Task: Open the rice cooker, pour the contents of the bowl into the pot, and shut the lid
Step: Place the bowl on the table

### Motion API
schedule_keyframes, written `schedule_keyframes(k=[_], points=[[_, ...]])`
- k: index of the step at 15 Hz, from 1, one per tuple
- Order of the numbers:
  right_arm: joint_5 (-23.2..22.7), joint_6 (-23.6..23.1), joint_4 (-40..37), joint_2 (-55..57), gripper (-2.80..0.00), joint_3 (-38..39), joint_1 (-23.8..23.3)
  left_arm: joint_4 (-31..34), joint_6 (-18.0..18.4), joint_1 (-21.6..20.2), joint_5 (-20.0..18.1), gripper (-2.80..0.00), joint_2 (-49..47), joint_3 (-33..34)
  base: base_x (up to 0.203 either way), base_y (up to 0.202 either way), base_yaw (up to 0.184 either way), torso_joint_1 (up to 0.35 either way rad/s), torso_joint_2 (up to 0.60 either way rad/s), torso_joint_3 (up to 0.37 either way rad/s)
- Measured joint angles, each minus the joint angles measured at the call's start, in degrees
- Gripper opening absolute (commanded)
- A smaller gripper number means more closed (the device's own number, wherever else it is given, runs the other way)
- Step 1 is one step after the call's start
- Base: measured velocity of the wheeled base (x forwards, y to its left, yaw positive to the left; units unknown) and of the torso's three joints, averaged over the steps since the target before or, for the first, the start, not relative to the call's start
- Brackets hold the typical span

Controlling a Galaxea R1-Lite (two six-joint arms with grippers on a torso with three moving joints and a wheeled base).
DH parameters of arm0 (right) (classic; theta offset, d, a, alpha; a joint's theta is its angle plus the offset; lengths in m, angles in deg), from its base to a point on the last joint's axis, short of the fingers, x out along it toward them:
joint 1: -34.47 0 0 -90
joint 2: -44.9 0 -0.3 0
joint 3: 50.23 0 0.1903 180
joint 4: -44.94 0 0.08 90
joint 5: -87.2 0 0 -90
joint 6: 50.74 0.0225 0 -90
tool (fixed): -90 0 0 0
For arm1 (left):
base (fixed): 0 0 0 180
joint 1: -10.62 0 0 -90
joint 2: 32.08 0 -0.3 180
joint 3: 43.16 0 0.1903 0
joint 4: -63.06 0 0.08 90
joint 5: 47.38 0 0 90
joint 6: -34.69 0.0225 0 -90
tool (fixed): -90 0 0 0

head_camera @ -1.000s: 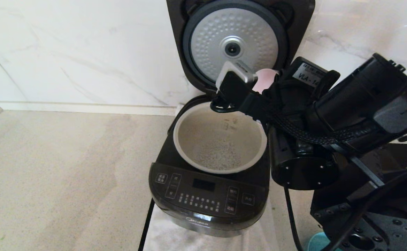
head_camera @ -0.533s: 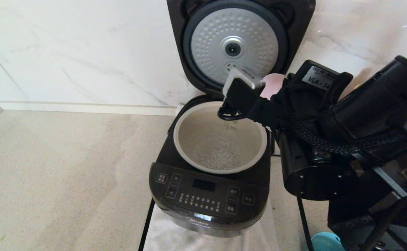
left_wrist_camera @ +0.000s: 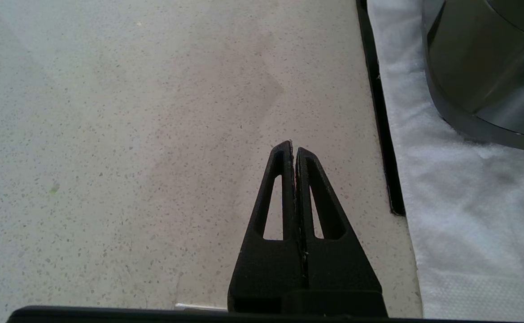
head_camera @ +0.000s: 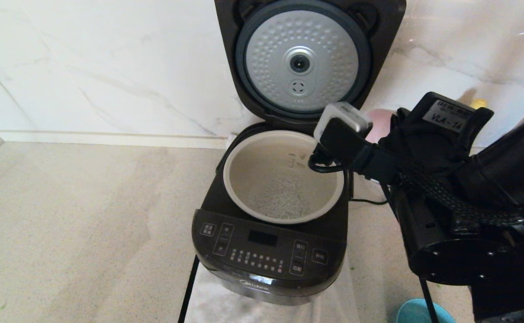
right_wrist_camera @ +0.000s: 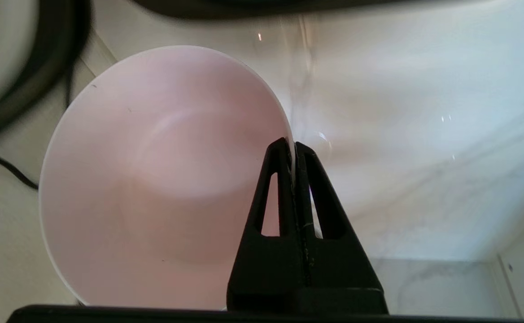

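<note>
Right gripper clamps pink bowl rim, right of open cooker; rice in pot. Left gripper closed, empty.

The right arm is showing as bulky matte black housings, with a round end cap carrying a ring of small screws. A braided black cable sleeve is running along it. A white label is reading what looks like "VLA-14". A silver-topped black camera block is sitting near the wrist. Both grippers, the left gripper and the right gripper, are showing black triangular fingers with slotted cutouts.
</note>
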Motion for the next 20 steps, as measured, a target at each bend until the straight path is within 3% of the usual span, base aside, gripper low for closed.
schedule_keyframes(k=[6, 9, 11, 13, 16, 20], points=[[6.49, -0.38, 1.23, -4.01, -2.8, 2.3, -2.52, -0.02, 0.01, 0.0, 0.02, -2.8, 0.0, 0.0, 0.0, 0.0, 0.0, 0.0, 0.0, 0.0], [4.86, 0.39, 2.08, -5.52, -2.8, 3.15, -7.06, 0.0, 0.01, 0.0, 0.02, -2.8, 0.0, 0.0, 0.0, 0.0, 0.0, 0.0, 0.0, 0.0], [-0.4, 1.36, 2.17, -6.05, -2.8, 3.42, -12.94, -0.02, 0.01, 0.0, 0.0, -2.8, 0.0, 0.0, 0.0, 0.0, 0.0, 0.0, 0.0, 0.0], [-7.51, 5.29, 0.36, -6.54, -2.8, 4.82, -17.29, -0.02, -0.02, 0.0, 0.02, -2.8, 0.0, 0.0, 0.0, 0.0, 0.0, 0.0, 0.0, 0.0], [-19.12, 13.92, -7.57, -8.33, -2.8, 7.15, -22.55, -0.02, 0.01, 0.0, 0.0, -2.8, 0.0, 0.0, 0.0, 0.0, 0.0, 0.0, 0.0, 0.0], [-31.27, 25.2, -19.08, -11.41, -2.8, 7.04, -31.24, -0.02, 0.01, 0.0, 0.0, -2.8, 0.0, 0.0, 0.0, 0.0, 0.0, 0.0, 0.0, 0.0]])
